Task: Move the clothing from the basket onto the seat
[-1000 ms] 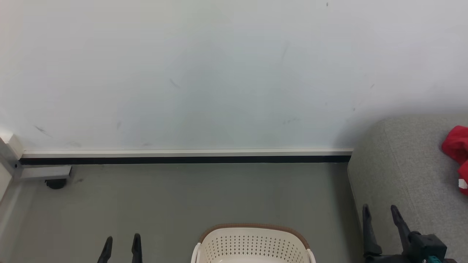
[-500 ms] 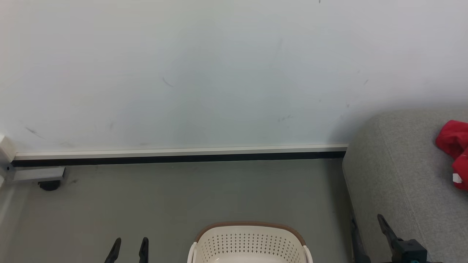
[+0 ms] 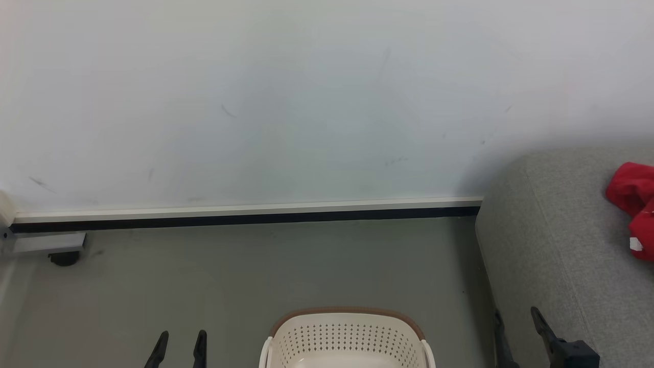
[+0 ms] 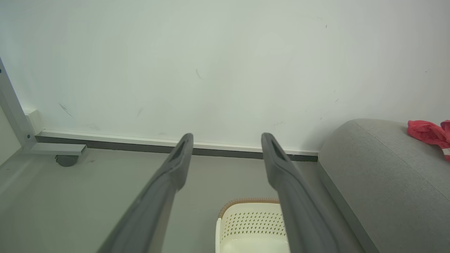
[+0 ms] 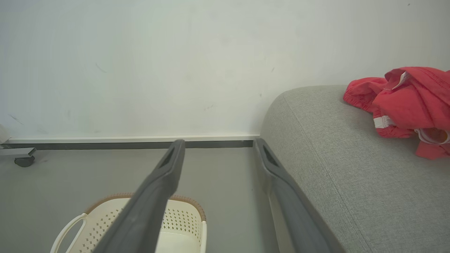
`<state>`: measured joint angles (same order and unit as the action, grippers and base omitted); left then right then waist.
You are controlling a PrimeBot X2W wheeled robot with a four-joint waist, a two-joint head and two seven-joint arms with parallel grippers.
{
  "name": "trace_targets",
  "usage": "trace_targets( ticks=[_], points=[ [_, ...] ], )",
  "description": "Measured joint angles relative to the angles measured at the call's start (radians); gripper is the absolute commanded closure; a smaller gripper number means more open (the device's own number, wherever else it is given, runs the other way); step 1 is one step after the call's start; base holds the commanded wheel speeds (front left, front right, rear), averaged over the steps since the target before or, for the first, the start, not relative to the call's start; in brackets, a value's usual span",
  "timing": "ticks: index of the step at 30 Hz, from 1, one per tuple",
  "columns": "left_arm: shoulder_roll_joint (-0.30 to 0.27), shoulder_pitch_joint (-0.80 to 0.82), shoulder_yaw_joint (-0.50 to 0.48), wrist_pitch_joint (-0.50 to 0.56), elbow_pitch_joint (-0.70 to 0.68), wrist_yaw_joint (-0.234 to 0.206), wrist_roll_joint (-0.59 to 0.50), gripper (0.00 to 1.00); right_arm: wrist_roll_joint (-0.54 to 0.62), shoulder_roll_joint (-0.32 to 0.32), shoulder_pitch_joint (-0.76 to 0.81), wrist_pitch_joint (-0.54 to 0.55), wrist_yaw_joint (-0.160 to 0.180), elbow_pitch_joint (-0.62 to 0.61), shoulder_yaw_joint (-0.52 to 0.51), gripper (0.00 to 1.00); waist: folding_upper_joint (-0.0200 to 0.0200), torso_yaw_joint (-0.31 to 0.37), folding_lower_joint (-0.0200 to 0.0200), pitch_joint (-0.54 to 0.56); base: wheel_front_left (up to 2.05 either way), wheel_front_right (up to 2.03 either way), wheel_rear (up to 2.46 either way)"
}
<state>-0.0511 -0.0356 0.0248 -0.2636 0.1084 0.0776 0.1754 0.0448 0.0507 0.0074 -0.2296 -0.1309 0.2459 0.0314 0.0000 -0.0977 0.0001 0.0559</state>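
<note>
Against the wall (image 3: 306,102), on the right, the seat (image 3: 552,230) bears the clothing (image 3: 631,197), bunched red where the task wants it; the basket (image 3: 347,332) stands on the floor (image 3: 255,266) just beside it, seemingly placed for easy reach. Flanking it, the left gripper (image 3: 182,335) and the right gripper (image 3: 516,313) stand with jaws wide, holding nothing.

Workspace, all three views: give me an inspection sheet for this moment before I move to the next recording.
Surface: grey floor; the basket stands on it.
Job's things: red clothing lies bunched on the seat; the basket stands left of the seat, with no clothing in the part that shows.
Clutter: a caster under a metal frame by the wall, far left.
Grippers: left pincer open, holding nothing, left of the basket; right pincer open, holding nothing, at the seat's near edge.
Cables: nothing seen.
Surroundings: pale scuffed wall with a dark baseboard.
</note>
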Motion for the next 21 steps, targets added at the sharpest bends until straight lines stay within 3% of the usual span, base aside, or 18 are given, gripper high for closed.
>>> trace_targets(
  ticks=[21],
  points=[
    [0.0,0.001,0.005,0.0,-0.001,-0.011,0.013,0.0,-0.007,0.0,-0.037,-0.026,0.0,0.057,0.008,0.0,0.0,0.007,0.0,-0.01,0.0,0.0,0.0]
  ],
)
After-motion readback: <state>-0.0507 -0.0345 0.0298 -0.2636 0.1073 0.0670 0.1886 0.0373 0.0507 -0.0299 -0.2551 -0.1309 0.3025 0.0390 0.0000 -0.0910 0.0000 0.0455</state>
